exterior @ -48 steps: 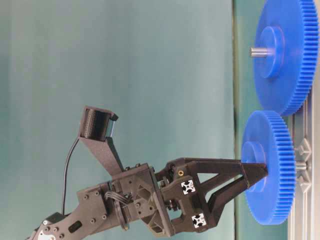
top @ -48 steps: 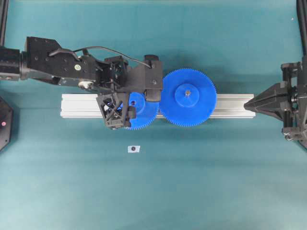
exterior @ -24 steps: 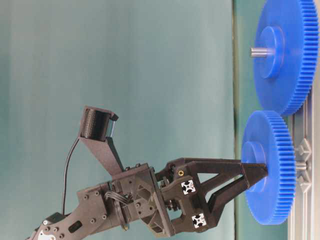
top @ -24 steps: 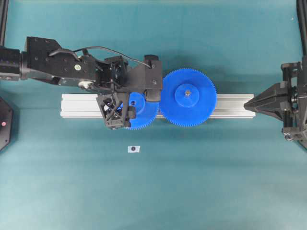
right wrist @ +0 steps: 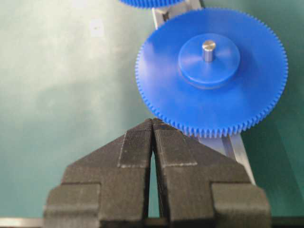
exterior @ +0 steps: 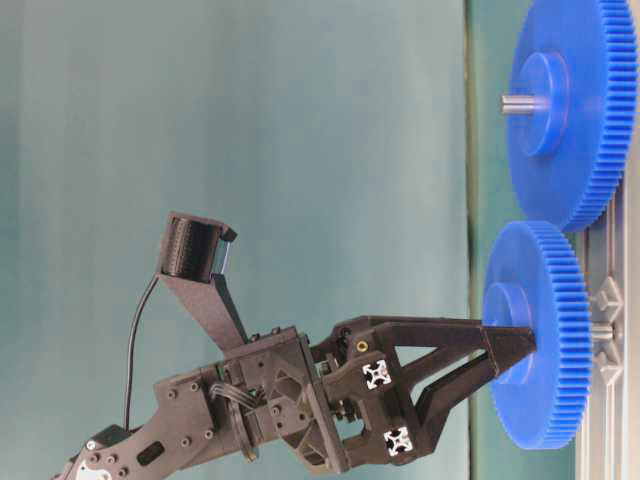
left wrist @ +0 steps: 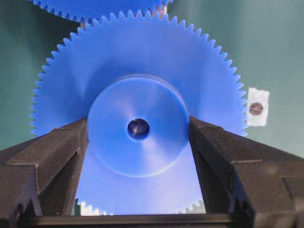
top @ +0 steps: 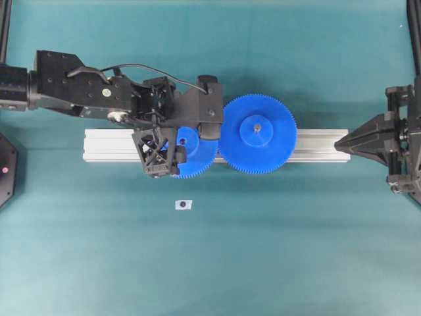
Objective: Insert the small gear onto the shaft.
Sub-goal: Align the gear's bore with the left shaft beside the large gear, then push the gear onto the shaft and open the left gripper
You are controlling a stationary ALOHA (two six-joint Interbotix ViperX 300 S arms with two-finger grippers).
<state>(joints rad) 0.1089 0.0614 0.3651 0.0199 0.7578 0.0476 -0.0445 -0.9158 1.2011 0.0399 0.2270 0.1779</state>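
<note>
My left gripper (left wrist: 137, 142) clasps the raised hub of the small blue plastic fine-toothed gear (left wrist: 137, 99), held up off the silvery rail (top: 118, 145), higher than the wider blue gear (top: 258, 133). I judge pushing it down the shaft and release remain. Right gripper (right wrist: 152, 142) closed, idle.

This is a robotics lab bench: a table (top: 276, 250) covered edge to edge in plain teal matting, black frame posts (top: 5, 26) at its far corners, a bare aluminium extrusion rail (top: 112, 145) across its middle, and black 3D-printed robot arms (top: 72, 89) reaching in from both side edges.
</note>
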